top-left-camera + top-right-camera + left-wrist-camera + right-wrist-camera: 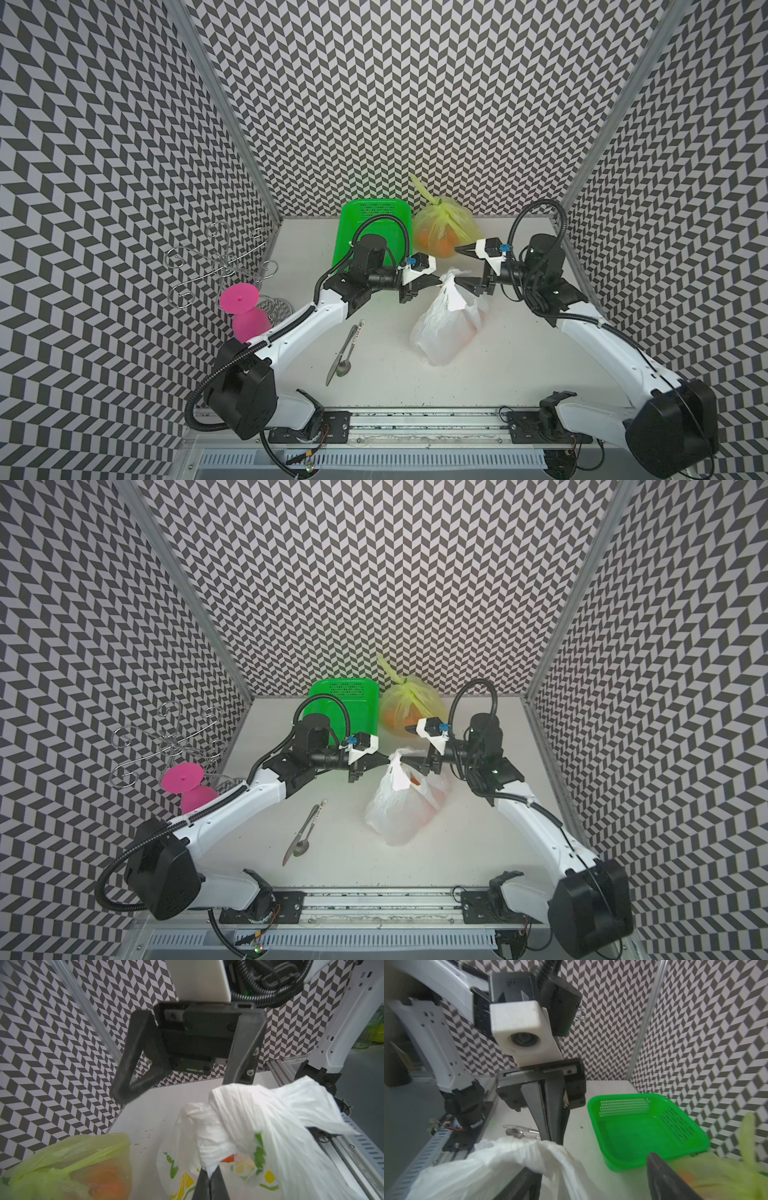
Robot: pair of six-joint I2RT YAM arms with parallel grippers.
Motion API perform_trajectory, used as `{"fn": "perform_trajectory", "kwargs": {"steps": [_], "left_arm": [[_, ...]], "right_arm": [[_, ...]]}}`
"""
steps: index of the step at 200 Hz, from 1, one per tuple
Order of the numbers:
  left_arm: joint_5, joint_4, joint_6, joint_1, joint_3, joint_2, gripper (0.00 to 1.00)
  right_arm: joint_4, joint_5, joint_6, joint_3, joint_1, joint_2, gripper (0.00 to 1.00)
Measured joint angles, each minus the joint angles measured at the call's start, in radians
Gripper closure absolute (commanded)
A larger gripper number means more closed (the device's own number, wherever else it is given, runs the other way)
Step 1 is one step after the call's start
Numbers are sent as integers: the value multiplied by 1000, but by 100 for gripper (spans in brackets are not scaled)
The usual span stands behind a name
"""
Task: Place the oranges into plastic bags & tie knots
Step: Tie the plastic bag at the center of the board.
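The white bag (pixel 446 328) sits right of centre in both top views. Its twisted top (pixel 451 275) is pinched in the closed left claw (pixel 437 281). The right claw (pixel 462 268) stands open, one finger just beside that top and the other near the yellow-green bag (pixel 442 224), which is higher in the frame. There are two bags. Oranges (pixel 442 248) show through both, too blurred to count. There is also one green basket (pixel 365 216), one knife (pixel 331 376) and one spoon (pixel 343 367).
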Motion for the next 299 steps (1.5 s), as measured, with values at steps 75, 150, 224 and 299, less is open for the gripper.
{"fn": "perform_trajectory", "kwargs": {"steps": [75, 150, 224, 299], "left_arm": [[-106, 43, -138, -1, -39, -13, 100], [-156, 47, -153, -21, -39, -14, 100], [-175, 47, -134, -32, -39, -14, 100], [-200, 41, -106, -33, -39, -20, 100]], "right_arm": [[-613, 70, -140, 188, 24, -138, 16], [-696, 47, -4, 185, 117, -6, 26], [-692, 35, 26, 227, 119, 33, 44], [-719, 110, 24, 245, 116, 25, 100]]}}
